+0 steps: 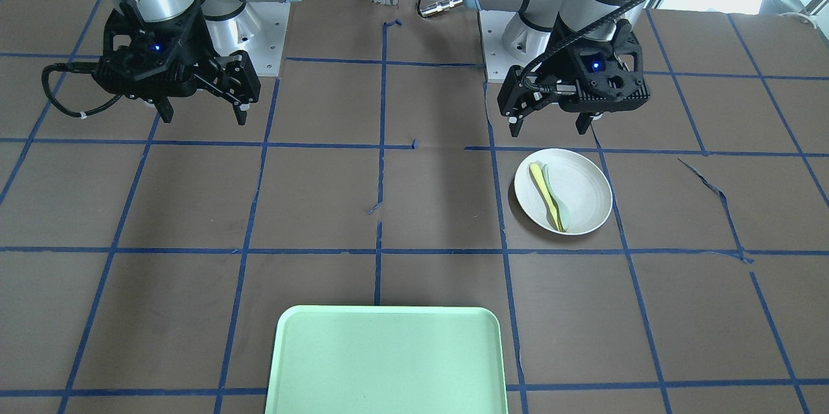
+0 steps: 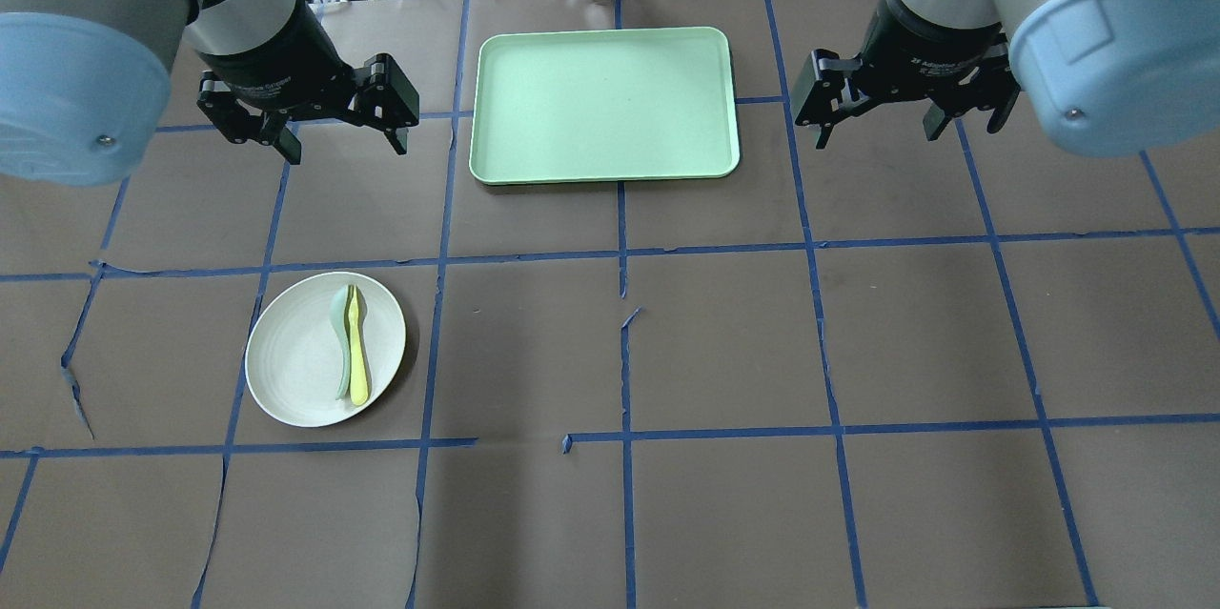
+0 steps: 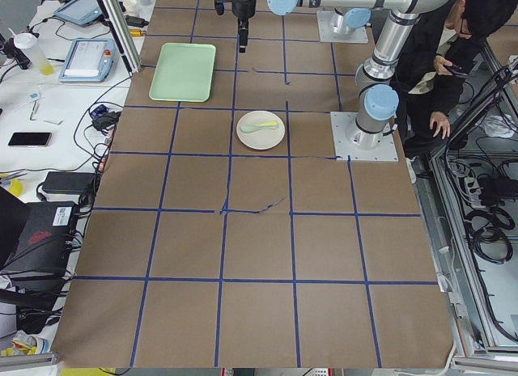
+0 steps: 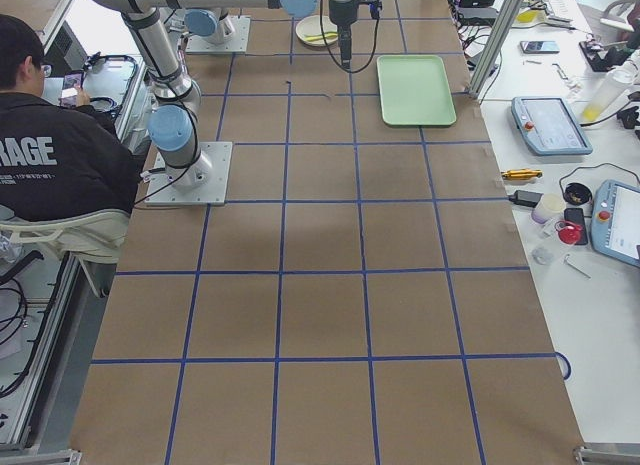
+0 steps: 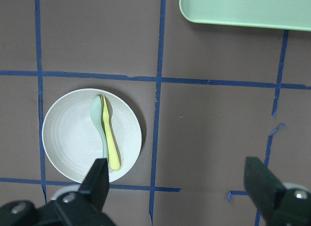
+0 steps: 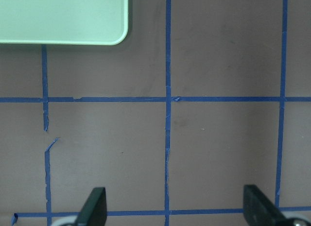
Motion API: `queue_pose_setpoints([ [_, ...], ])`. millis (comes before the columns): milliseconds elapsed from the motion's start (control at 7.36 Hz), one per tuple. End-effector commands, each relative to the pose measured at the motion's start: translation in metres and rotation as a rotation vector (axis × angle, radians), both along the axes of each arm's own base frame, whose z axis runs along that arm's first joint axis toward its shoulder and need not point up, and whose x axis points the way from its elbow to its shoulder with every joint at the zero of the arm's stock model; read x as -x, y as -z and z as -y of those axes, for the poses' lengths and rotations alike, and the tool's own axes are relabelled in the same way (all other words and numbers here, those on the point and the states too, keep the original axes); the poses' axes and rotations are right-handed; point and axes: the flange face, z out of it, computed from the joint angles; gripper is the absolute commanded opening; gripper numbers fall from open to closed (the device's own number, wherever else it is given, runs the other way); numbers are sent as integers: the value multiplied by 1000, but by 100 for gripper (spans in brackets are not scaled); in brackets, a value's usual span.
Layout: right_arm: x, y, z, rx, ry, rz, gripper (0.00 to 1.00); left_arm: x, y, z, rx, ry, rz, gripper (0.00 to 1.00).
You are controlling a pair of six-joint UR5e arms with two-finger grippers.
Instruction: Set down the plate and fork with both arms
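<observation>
One plate [image 2: 295, 371] at 8 o'clock in the overhead view, carrying one fork [image 2: 358, 361] and one spoon [image 2: 339, 333]. One tray [image 2: 605, 104] at 12. Left gripper [image 1: 548, 131] and right gripper [image 1: 204, 119]: both spread wide, empty.

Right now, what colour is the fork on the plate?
Yellow. The fork lies beside a mint spoon; clearest in the left wrist view.

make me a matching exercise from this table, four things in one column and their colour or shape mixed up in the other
Things:
1. plate
2. fork
3. spoon
4. tray

Descriptions:
A. yellow
B. mint green, rectangular
C. off-white, round
D. pale green, lying on the plate

Pairs: 1-C, 2-A, 3-D, 4-B
</observation>
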Motion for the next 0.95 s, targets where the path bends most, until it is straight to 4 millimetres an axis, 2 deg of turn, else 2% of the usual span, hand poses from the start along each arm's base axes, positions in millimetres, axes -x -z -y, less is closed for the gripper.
queue_pose_setpoints([
  [0, 0, 1, 0, -3, 4, -2, 100, 0, 1, 0, -1, 0, 0, 100],
  [543, 0, 1, 0, -3, 4, -2, 100, -1, 2, 1, -5, 0, 2, 100],
  [679, 0, 1, 0, -3, 4, -2, 100, -13, 14, 8, -28, -6, 5, 100],
  [815, -1, 2, -1, -5, 5, -1, 100, -51, 35, 14, -63, -56, 2, 100],
])
